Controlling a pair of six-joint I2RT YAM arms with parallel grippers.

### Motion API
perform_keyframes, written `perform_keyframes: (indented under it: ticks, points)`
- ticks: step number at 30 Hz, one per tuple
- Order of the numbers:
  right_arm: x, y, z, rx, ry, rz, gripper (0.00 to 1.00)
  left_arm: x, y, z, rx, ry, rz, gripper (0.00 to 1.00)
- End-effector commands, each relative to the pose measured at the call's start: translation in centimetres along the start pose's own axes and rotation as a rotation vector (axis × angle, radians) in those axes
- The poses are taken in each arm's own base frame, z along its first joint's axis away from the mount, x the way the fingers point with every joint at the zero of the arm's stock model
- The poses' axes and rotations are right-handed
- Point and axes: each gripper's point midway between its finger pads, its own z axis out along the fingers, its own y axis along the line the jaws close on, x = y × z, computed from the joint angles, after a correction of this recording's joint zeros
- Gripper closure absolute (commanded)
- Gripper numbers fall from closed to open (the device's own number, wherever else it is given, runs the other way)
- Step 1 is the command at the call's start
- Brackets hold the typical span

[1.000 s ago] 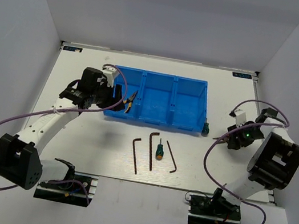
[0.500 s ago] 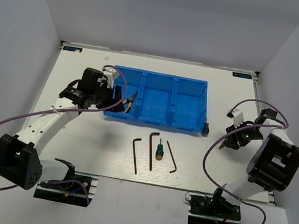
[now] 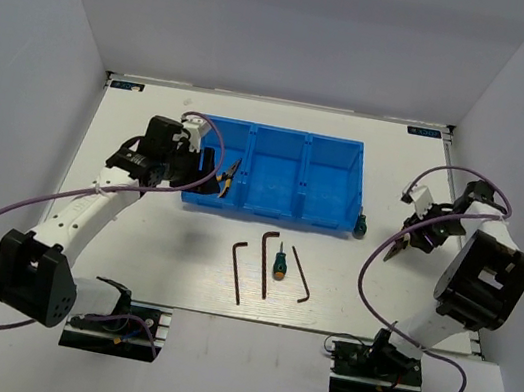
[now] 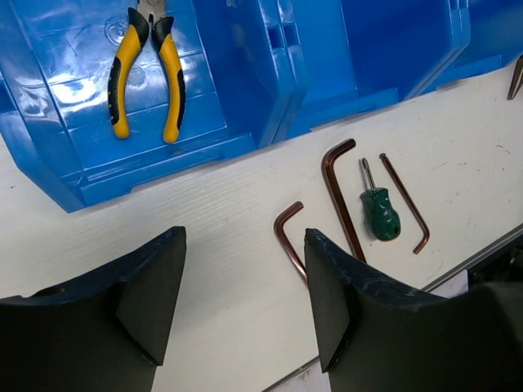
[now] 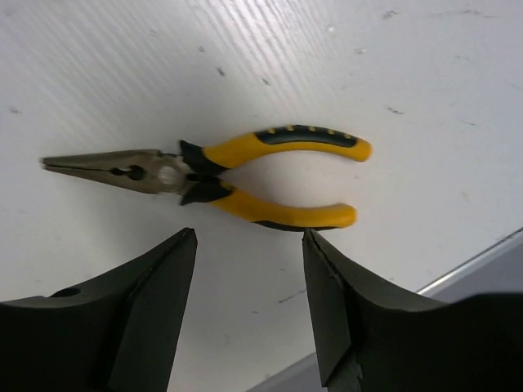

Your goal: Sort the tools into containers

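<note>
Overhead, the blue bin (image 3: 283,133) sits far back on the surface (image 3: 179,263), with the hex keys (image 3: 266,268) and screwdriver (image 3: 280,263) unsorted before it. Left wrist: my left claw (image 4: 243,304) gapes empty beside the left compartment, where pliers (image 4: 147,73) lie (sorted, I judge). Right wrist: my right claw (image 5: 249,304) is spread wide, angled down over the second pliers (image 5: 245,180) on the surface.

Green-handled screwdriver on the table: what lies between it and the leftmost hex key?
The middle hex key lies there, close beside the screwdriver and clearly apart from the leftmost hex key. Both the top external and left wrist views show it.
</note>
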Motion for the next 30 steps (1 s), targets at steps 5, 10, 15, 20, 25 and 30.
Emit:
perform_keyframes:
  ticks: [5,10,15,20,25,30]
  points:
    - [-0.2,-3.8,0.0,-0.024,-0.046,-0.287,0.39,-1.1,-1.0,-0.6,0.026,-0.007,0.005,0.30]
    - [-1.3,-3.7,0.3,-0.118,-0.102,-0.406,0.40,-1.3,-1.0,-0.7,0.017,-0.009,-0.015,0.30]
    - [-0.2,-1.4,1.2,-0.201,-0.095,-0.460,0.40,-1.1,-1.1,-0.8,0.017,-0.009,-0.024,0.30]
    - [0.5,0.5,1.7,-0.261,-0.101,-0.529,0.40,-1.2,-1.0,-0.5,0.017,-0.007,-0.034,0.30]
    - [2.0,1.5,2.9,-0.303,-0.066,-0.549,0.40,-1.3,-0.9,-0.2,0.015,0.000,-0.036,0.30]
    - [2.5,1.5,3.8,-0.338,-0.047,-0.524,0.40,-1.7,-1.1,-0.3,0.017,-0.008,-0.033,0.30]
